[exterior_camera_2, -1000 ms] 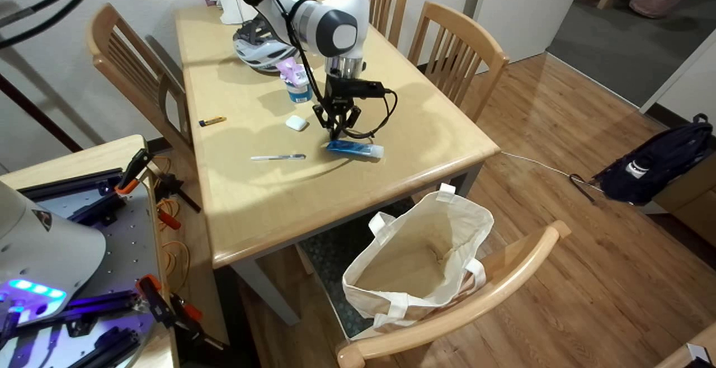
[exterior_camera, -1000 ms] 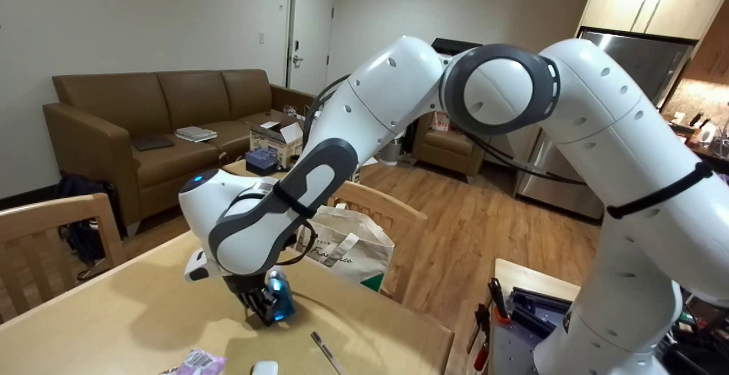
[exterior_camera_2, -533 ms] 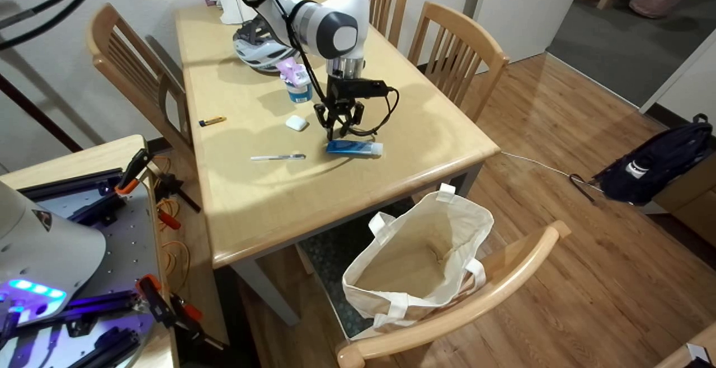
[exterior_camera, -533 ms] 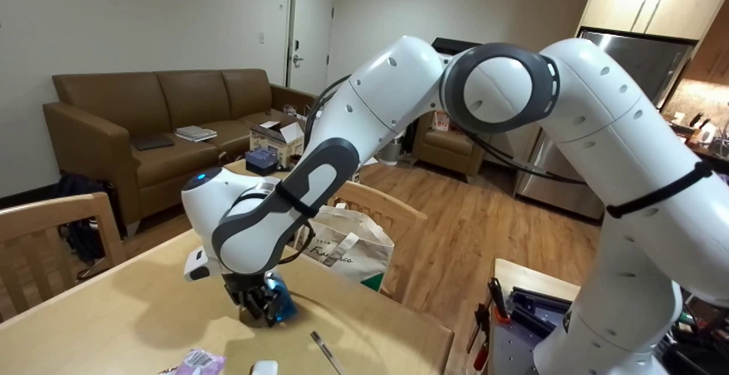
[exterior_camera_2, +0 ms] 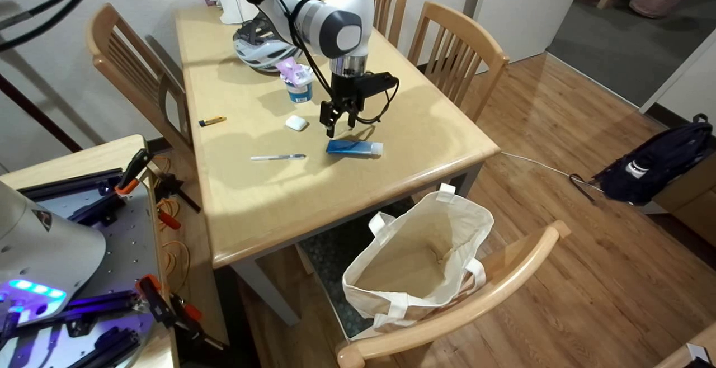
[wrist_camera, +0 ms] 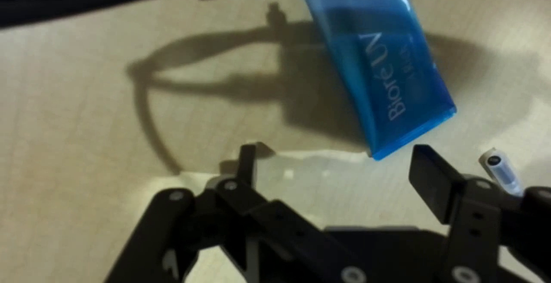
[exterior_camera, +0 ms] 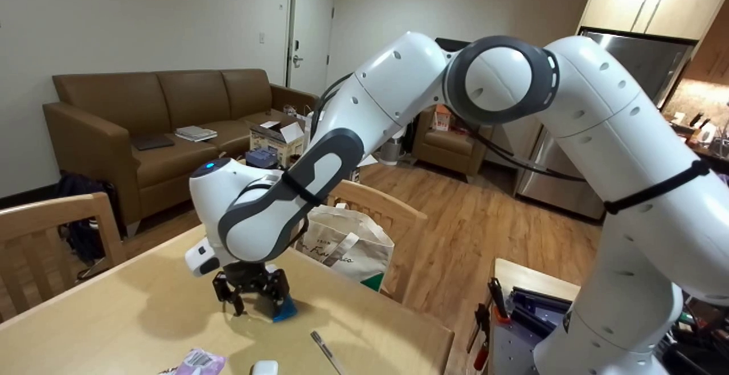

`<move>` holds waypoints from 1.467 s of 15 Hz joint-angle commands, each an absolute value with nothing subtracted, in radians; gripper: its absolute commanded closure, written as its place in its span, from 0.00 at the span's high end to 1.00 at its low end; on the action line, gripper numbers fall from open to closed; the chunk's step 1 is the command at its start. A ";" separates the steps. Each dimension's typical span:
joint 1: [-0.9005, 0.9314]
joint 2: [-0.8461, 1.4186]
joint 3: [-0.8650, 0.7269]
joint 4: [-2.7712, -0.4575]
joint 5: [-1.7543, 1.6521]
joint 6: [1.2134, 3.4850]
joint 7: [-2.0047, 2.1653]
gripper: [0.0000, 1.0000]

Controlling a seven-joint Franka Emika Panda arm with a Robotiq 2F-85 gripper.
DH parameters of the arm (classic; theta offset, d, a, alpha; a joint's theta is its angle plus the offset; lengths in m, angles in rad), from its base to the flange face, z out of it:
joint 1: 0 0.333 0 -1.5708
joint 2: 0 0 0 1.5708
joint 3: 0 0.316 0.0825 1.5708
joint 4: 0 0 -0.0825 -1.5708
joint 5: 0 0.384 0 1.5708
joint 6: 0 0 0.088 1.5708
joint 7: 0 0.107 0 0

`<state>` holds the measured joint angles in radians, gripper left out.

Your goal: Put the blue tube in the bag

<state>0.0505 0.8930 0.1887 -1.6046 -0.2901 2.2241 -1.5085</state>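
Hovering over the table (exterior_camera_2: 268, 206), gripper (wrist_camera: 335, 159) a bit higher and swivelled vs half a second ago; fingers (wrist_camera: 432, 179) spread wide, holding nothing. Blue tube (exterior_camera_2: 352, 147) unmoved, lying on the table near the fingers, apart from them in wrist view. Tote bag (exterior_camera_2: 403, 270) standing on chair (exterior_camera_2: 499, 296), mouth open, bare inner fabric showing. Purple packet (exterior_camera_2: 292, 71) at the top of blue-and-white tub (exterior_camera_2: 300, 94); can't tell if in it or on it.

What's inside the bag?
Through its open mouth in an exterior view, the bag shows only creased cloth. The near side covers the space right behind it; can't tell what's there. The tube lies outside.
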 commanded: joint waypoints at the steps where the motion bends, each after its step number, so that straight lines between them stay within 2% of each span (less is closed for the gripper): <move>1: -0.020 0.829 0.232 -1.665 -0.265 2.181 -1.740 1.00; 3: 0.024 0.821 0.182 -1.624 -0.288 2.008 -1.758 1.00; 4: 0.026 0.860 0.183 -1.611 -0.269 2.106 -1.721 1.00; 6: 0.029 0.843 0.172 -1.609 -0.271 2.034 -1.737 1.00; 13: 0.014 0.880 0.174 -1.707 -0.310 2.403 -1.831 1.00; 22: 0.001 0.814 0.152 -1.764 -0.306 2.364 -1.839 1.00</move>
<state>0.0148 0.8618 0.1592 -1.7221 -0.3082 2.3785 -1.8042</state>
